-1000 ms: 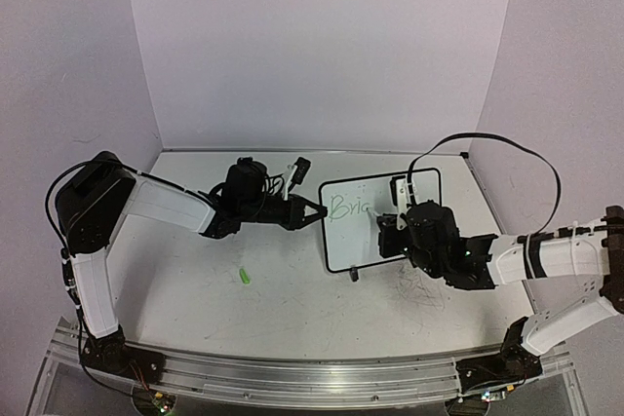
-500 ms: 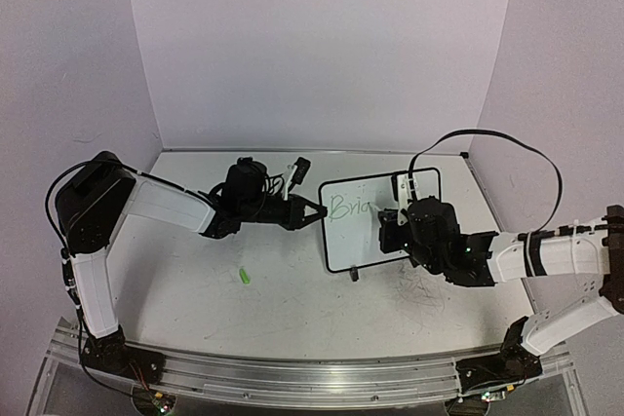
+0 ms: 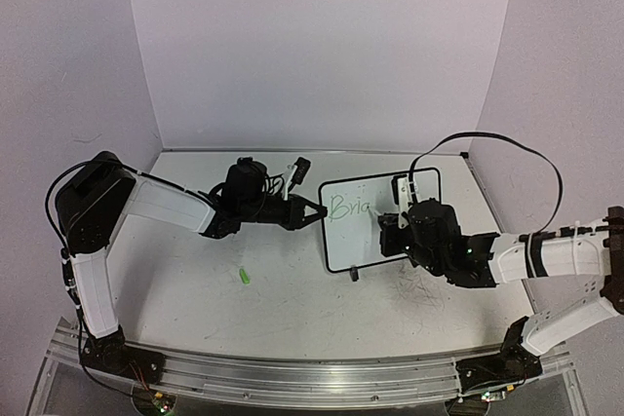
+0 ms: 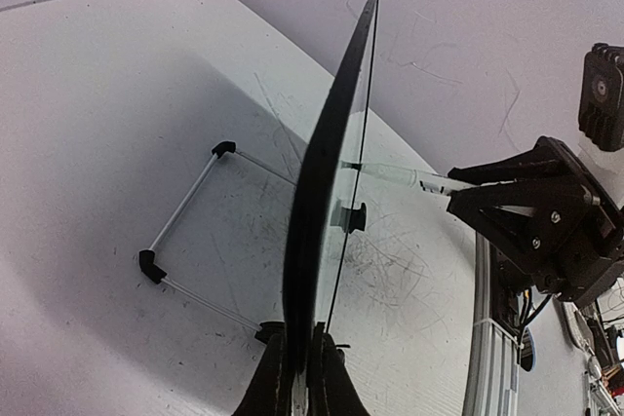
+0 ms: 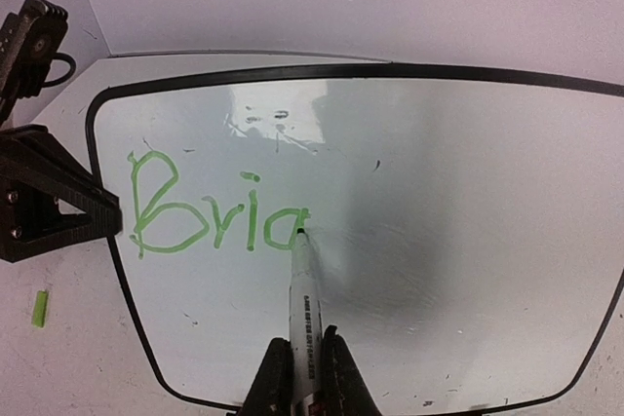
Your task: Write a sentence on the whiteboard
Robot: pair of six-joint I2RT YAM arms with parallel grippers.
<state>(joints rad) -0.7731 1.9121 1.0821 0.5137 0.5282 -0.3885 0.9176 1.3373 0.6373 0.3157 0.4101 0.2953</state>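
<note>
Counter (image 3: 185,284): white, scuffed, with grey scribble marks near the right arm; pale walls on three sides.

Whiteboard (image 3: 343,244) (image 5: 468,192) (image 4: 327,172): small, black-framed, with rounded corners. It stands right of the counter's middle, between the two arms, with its written face toward the right arm.

Prop (image 4: 185,231): thin wire frame with black corners. It lies on the counter behind the whiteboard and meets the frame low down.

Foot (image 3: 353,277): small black piece below the whiteboard's lower edge, on the counter.

Sentence (image 3: 349,208) (image 5: 214,211): light-green handwriting at the upper left of the whiteboard. One line so far, reading "Bri" and then a rounded letter like an "a". The rest of the face is bare apart from a few specks and a glare patch.

Marker (image 5: 304,289) (image 4: 395,175): slim white barrel with a dark tip. The tip touches the whiteboard at the right end of the last letter.

Left jaws: pressed together on the whiteboard's left frame edge at about mid-height, one on each face of the board.

Right jaws: pinching the marker's barrel near its rear, so the tip points at the whiteboard.

Cap (image 3: 244,277) (image 5: 39,309): small green piece, loose on the counter, left of the whiteboard and well apart from it.
</note>
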